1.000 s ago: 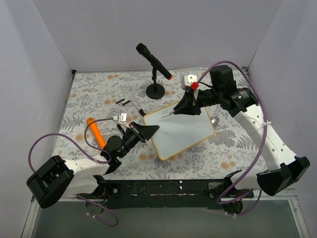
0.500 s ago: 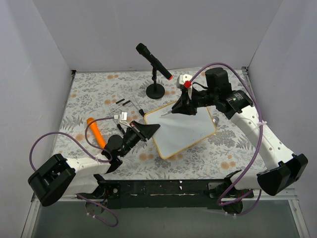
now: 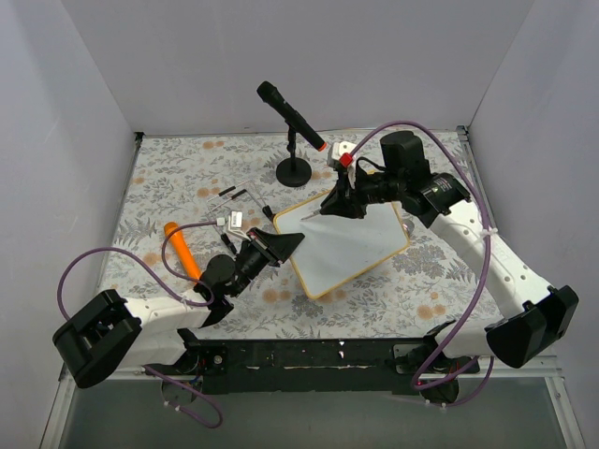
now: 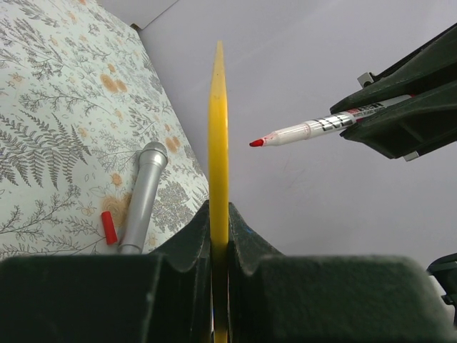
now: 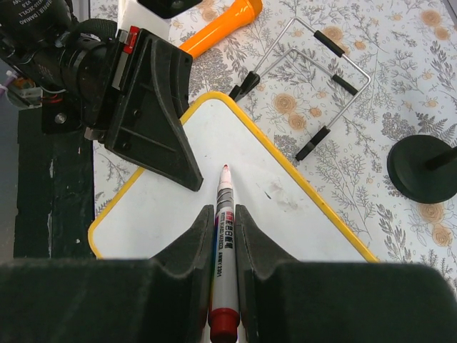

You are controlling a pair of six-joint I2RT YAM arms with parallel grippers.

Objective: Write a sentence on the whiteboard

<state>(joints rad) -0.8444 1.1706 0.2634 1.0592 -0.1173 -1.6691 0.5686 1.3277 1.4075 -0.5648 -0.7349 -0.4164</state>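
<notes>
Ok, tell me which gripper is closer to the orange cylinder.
Left. The left gripper, clamped on the edge of the whiteboard, is just right of the orange cylinder; the right gripper, holding the marker over it, is farther right.

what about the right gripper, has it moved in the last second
Yes. The right gripper has shifted left, closer to the mic stand.

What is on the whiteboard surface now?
No writing shows on the whiteboard, only faint smudges. The right gripper holds a red-tipped marker over it; the part under that gripper is hidden.
</notes>
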